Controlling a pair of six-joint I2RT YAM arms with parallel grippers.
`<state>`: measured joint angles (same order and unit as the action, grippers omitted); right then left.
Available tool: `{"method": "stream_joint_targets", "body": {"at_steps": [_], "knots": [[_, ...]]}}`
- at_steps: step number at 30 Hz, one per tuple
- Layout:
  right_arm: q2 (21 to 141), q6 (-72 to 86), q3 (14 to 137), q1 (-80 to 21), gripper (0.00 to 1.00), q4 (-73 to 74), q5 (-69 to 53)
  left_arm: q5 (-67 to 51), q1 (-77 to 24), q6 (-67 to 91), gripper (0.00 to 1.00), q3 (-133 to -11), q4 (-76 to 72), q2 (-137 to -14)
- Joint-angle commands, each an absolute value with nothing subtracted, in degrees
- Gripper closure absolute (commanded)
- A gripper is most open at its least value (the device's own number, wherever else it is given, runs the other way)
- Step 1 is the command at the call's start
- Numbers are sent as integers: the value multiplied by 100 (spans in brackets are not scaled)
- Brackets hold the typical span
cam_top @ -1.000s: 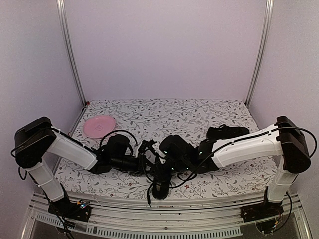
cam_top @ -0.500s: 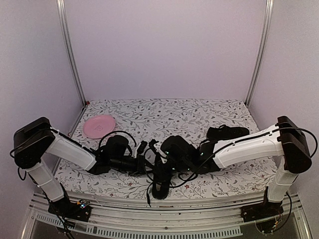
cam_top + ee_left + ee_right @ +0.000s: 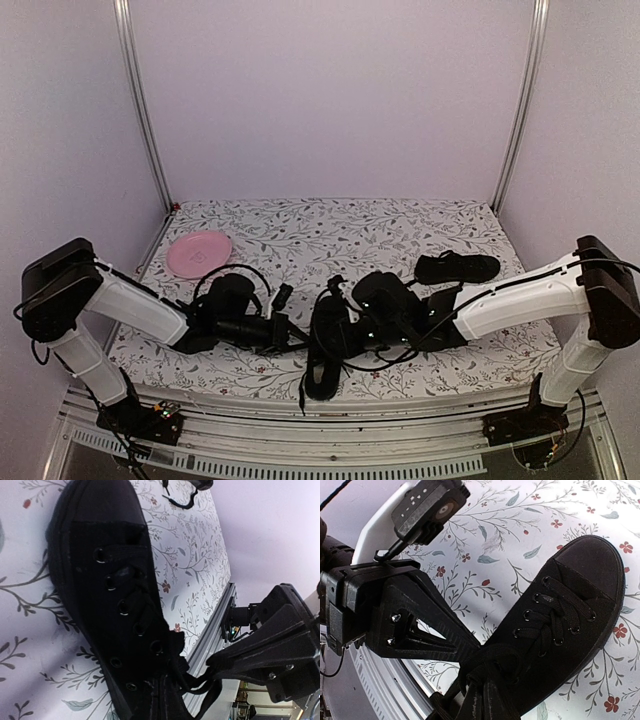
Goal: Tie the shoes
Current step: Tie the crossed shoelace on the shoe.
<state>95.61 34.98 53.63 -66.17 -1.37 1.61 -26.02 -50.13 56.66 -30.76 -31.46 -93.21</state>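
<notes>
Top external, change: your right tool (image 3: 216, 666) has snapped shut and drawn right, away from the left tool (image 3: 470, 652).
Grip: both tools clenched, each apparently pinching the laces (image 3: 492, 657).
Shoes: near shoe (image 3: 322, 362) at the table (image 3: 300, 225) centre, near edge; other shoe (image 3: 457, 267) far right.
Meaning: probably tightening the knot.

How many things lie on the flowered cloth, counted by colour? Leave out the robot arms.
Black: 2, the near shoe and the far shoe
Pink: 1, the plate
Total: 3
</notes>
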Motion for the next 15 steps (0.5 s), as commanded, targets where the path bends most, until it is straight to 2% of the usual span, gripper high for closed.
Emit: {"method": "stream_joint_targets", "body": {"at_steps": [1, 15], "knots": [[9281, 3882, 5110, -6451, 97, -486, -94, -2384, -4994, 5660, 100, -2937, -3004, -9179], [9022, 4290, 4718, -6304, 94, -900, -230, -2265, -4992, 5668, 100, -2752, -2942, -8991]]}}
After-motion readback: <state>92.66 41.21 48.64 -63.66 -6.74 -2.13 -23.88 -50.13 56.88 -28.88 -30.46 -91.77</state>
